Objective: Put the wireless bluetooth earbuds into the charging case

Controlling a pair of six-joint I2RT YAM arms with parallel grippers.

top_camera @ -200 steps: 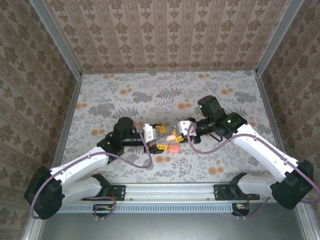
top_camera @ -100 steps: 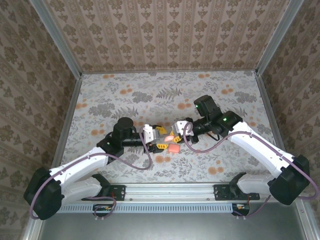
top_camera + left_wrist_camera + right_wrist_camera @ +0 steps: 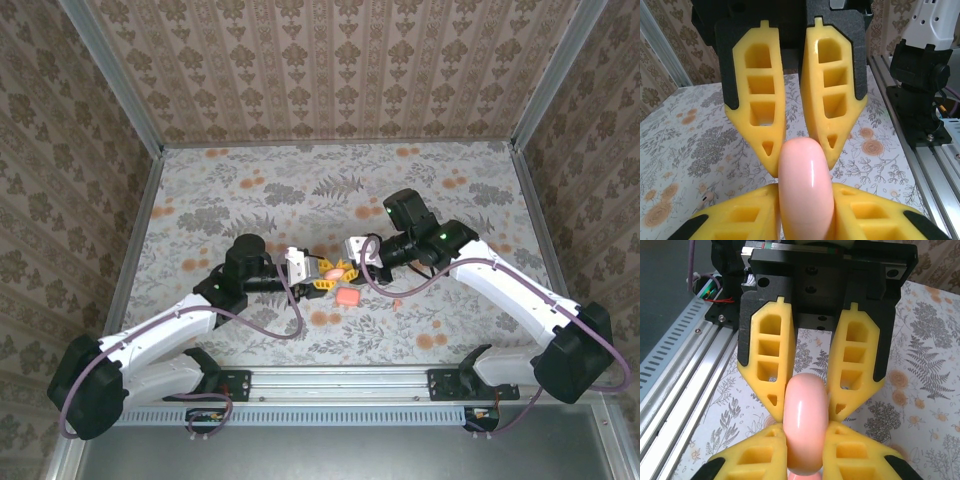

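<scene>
Both hands met over the middle of the flower-printed bench [image 3: 250,200], the right clamped and the left still closing on the same smooth, glossy pale-pink rounded plastic piece [image 3: 805,190]. The left hand [image 3: 317,278] had its yellow fingers around the piece, not yet closed on it. The right hand [image 3: 350,264] was closed tight on the opposite end, so the piece hung clear of the bench between the two. It sat narrow edge up, its long axis running from one hand straight to the other.

Just beside the held piece, toward the arm bases, a brighter salmon-pink rounded-square piece [image 3: 348,297] lay flat on the bench. Which of the two was the charging case body could not be told; they may be two parts of it.

One tiny coral-orange plastic earbud nub [image 3: 397,303] lay farther off from the held piece, on the right arm's side and toward the bases. The right hand was therefore the nearer one to fetch it, though it would first have to let go.
</scene>
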